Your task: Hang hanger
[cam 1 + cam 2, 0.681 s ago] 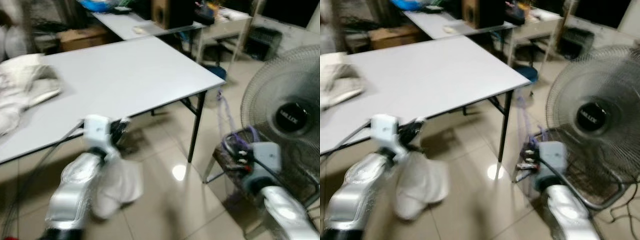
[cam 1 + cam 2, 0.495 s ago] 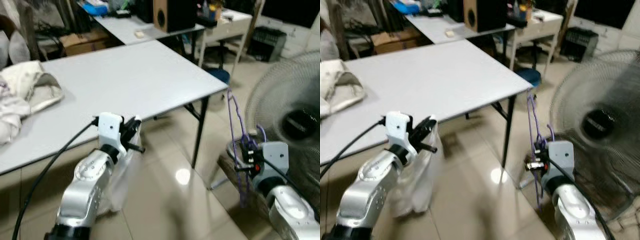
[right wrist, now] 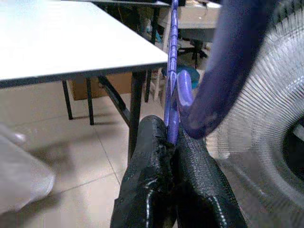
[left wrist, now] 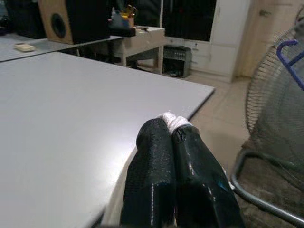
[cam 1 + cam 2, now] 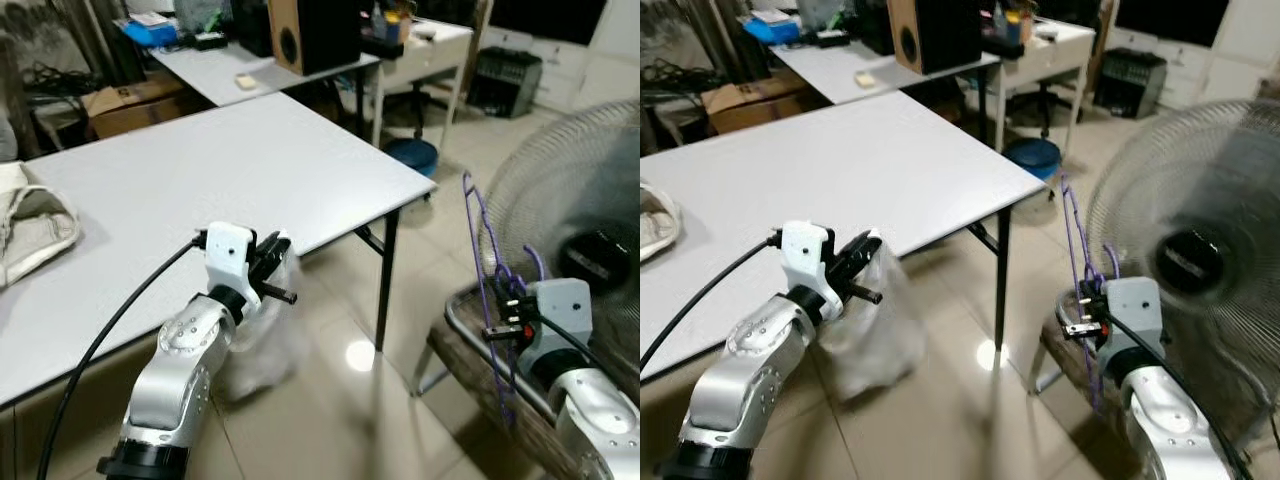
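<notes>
Right gripper (image 3: pixel 173 142) clamped tight on thin purple plastic hanger (image 5: pixel 478 232), upright at near right beside round wire-mesh fan (image 5: pixel 1185 250). Left gripper (image 4: pixel 173 133) pinched shut on limp white cloth (image 5: pixel 875 325) hanging off smooth grey table (image 5: pixel 200 170). View steadier, sharper than half a second ago; nowhere yet in sight to hang it.

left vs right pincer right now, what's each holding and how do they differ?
The left pincer is shut on a white garment, soft cloth that hangs limp below it; the right pincer is shut on a purple hanger, a thin rigid frame that stands up above it. The left pincer is at the edge of the grey table; the right pincer is in front of the fan. Both have black fingers pressed together.
</notes>
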### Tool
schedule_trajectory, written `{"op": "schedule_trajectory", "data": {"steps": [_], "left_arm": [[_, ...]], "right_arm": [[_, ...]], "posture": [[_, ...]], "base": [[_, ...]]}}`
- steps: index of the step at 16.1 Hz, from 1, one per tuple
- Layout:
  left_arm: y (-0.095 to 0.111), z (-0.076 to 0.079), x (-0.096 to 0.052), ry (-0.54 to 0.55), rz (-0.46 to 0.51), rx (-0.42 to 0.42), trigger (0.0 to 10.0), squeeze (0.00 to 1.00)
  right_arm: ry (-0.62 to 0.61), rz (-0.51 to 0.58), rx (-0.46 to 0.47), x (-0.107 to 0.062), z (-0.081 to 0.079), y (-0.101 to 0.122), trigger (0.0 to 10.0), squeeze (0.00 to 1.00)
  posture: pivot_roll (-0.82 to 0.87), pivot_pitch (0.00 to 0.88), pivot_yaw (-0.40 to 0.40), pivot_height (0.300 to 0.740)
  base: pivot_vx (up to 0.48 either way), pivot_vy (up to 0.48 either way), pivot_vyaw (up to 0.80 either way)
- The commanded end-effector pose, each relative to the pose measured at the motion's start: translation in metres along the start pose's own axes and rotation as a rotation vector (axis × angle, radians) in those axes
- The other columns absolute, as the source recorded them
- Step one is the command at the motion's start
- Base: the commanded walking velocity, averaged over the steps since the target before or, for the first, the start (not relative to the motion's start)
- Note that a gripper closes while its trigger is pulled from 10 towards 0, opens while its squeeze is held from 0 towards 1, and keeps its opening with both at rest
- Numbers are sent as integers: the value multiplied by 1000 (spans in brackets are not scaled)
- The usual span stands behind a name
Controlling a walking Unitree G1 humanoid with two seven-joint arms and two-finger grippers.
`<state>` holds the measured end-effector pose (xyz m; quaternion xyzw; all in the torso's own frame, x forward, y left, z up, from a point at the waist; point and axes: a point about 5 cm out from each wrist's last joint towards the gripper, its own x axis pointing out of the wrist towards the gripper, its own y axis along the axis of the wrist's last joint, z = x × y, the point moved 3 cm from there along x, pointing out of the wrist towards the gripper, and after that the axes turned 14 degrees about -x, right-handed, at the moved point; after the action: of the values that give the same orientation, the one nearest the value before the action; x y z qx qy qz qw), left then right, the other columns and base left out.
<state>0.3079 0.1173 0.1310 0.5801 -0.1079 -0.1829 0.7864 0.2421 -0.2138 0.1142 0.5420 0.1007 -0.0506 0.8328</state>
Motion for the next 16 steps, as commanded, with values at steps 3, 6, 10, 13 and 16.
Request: {"op": "schedule_trajectory", "data": {"steps": [3,6,10,13,16], "left_arm": [[9,-5,3,7,26,18,10000,0],[30,-7,21,-17,54,51,10000,0],[99,-22,60,-26,162,155,10000,0],[140,-27,72,-26,209,261,10000,0],[162,-48,76,37,212,362,10000,0]], "right_arm": [[66,54,-20,1,-5,15,10000,0],[334,144,-83,-10,-13,36,10000,0],[811,152,-211,-50,-11,53,10000,0],[999,122,-277,-65,0,60,10000,0],[1076,51,-350,-66,13,60,10000,0]], "posture": [[-259,0,42,740],[-245,0,28,740],[-231,0,19,740],[-221,0,11,740],[-203,0,-3,740]], "base": [[374,0,0],[375,0,0],[374,0,0],[376,0,0],[374,0,0]]}}
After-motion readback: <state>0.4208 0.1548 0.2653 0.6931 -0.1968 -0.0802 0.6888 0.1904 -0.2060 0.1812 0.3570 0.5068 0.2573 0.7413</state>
